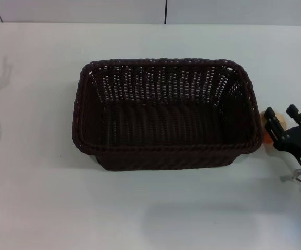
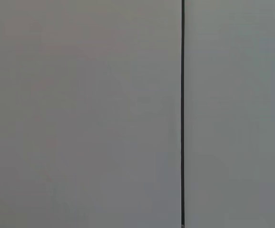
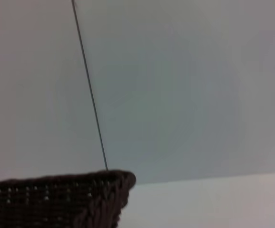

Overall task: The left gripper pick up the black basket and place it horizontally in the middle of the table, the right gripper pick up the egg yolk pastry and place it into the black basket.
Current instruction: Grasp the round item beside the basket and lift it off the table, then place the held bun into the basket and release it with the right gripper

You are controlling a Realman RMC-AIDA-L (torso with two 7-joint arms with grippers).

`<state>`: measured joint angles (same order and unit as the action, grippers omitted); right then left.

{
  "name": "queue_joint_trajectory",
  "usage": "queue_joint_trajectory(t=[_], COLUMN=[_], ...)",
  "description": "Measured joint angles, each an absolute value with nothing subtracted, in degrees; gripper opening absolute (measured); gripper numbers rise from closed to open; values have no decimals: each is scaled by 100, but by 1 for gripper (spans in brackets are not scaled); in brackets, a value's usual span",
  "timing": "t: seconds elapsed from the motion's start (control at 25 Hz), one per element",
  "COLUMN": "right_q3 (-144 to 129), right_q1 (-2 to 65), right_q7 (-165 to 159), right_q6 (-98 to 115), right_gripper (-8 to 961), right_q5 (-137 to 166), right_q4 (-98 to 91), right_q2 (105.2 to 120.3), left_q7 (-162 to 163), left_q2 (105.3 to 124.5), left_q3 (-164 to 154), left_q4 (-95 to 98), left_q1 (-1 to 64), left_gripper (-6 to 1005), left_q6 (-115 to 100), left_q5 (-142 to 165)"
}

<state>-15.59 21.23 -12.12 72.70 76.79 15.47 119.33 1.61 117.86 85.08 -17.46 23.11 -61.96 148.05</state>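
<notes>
The black basket (image 1: 163, 117) sits lengthwise across the middle of the white table (image 1: 36, 156), open side up and empty. Its rim corner also shows in the right wrist view (image 3: 94, 190). The egg yolk pastry (image 1: 274, 125) lies on the table just right of the basket's right end, partly hidden by a black finger, with its orange patch low on its left. My right gripper (image 1: 280, 111) is low over the pastry with its fingers apart; the pastry sits against the finger nearer the basket. My left gripper is out of view; its wrist view shows only a wall.
A grey wall with a thin black vertical seam (image 2: 182, 114) stands behind the table and also shows in the right wrist view (image 3: 90, 95). The table's far edge (image 1: 140, 24) runs along the top of the head view.
</notes>
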Motion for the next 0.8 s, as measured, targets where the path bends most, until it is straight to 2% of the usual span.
queue_joint_trajectory(t=[0.4, 0.52, 0.8], right_q3=[-1551, -1551, -1474], right_q1=[2173, 2063, 1551], right_q7=[-1185, -1181, -1166], right_q6=[7083, 7477, 9390], right_gripper=[458, 223, 109], right_q5=[7672, 7671, 7665], right_q4=[1533, 1535, 1544], right_q2=[11927, 11931, 11946], left_q7=[149, 148, 144], left_q2=[11786, 11786, 11786], left_q3=[8508, 8508, 8508], left_q4=[-1742, -1742, -1724], left_q1=[2318, 2319, 2333], left_gripper=[788, 788, 787], left_q6=[-6196, -6196, -6190], left_q5=[14855, 14857, 14863])
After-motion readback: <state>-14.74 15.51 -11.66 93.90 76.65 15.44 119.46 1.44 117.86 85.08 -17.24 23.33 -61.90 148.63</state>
